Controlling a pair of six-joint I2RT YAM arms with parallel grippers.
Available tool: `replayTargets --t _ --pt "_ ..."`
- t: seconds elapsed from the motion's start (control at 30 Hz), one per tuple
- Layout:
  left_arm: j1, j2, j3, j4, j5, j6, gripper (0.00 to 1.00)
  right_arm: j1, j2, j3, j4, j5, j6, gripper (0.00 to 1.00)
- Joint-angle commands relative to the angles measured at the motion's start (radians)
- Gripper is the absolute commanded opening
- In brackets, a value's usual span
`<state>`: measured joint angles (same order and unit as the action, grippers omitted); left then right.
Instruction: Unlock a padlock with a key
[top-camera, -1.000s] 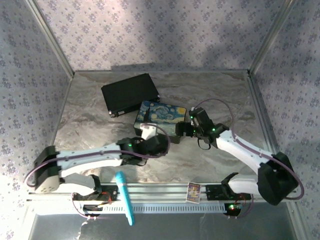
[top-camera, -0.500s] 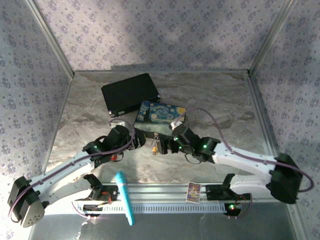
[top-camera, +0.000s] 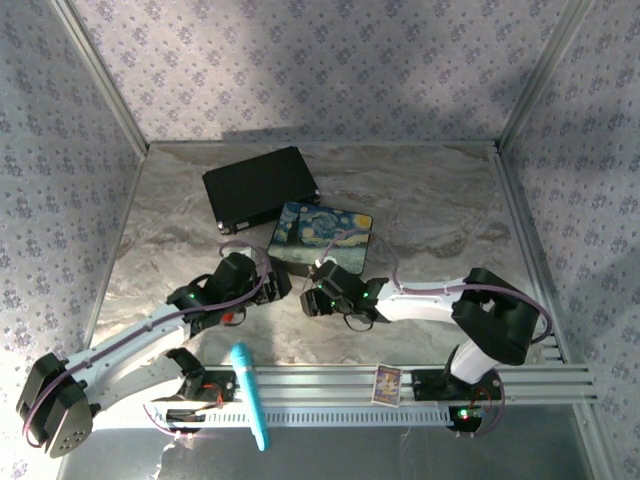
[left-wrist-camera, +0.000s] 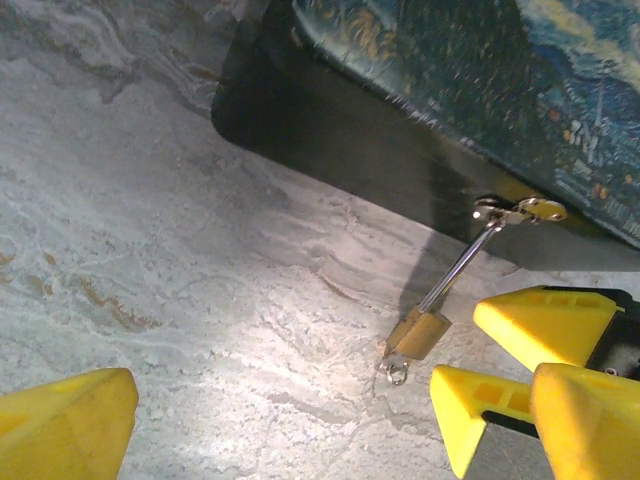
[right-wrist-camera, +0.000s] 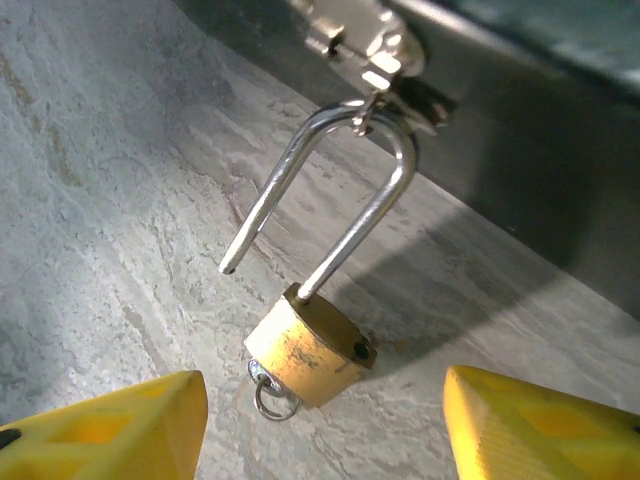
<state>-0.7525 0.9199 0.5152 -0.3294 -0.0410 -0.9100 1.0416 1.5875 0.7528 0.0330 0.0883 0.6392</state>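
Padlock (right-wrist-camera: 308, 352) hung off the painted box (left-wrist-camera: 450, 60) with its shackle open; right end effector (right-wrist-camera: 320, 388) and left end effector (left-wrist-camera: 335, 400) both gaped wide, holding nothing.

Right claw (top-camera: 316, 297) has moved left along the painted box (top-camera: 322, 234) to the padlock (right-wrist-camera: 310, 345), its arm folded back; left claw (top-camera: 272, 287) has withdrawn to the padlock's left.

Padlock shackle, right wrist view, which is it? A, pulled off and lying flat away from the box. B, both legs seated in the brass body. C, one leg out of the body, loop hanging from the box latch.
C: one leg of the shackle ends free, clear of the padlock body, while its loop hangs through the latch on the box.
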Motion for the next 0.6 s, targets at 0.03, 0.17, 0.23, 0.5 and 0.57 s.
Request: replayTargets --t 0.03,0.17,0.23,0.5,0.57 --pt "0.004 -0.019 -0.015 0.042 0.010 -0.018 1.00 0.009 0.047 0.031 0.044 0.034 -0.003 0.65" --pt "0.004 -0.018 -0.020 0.050 0.006 -0.023 1.00 0.007 0.083 0.043 0.063 0.031 -0.003 0.62" --pt "0.004 -0.015 -0.020 0.053 0.003 -0.023 1.00 0.008 0.097 0.049 0.062 0.040 -0.003 0.58" --pt "0.001 0.012 -0.021 0.068 0.004 -0.027 1.00 0.006 0.120 0.027 0.091 0.030 -0.003 0.38" --pt "0.000 0.015 -0.020 0.069 0.003 -0.026 1.00 0.003 0.113 0.010 0.106 0.026 0.007 0.35"
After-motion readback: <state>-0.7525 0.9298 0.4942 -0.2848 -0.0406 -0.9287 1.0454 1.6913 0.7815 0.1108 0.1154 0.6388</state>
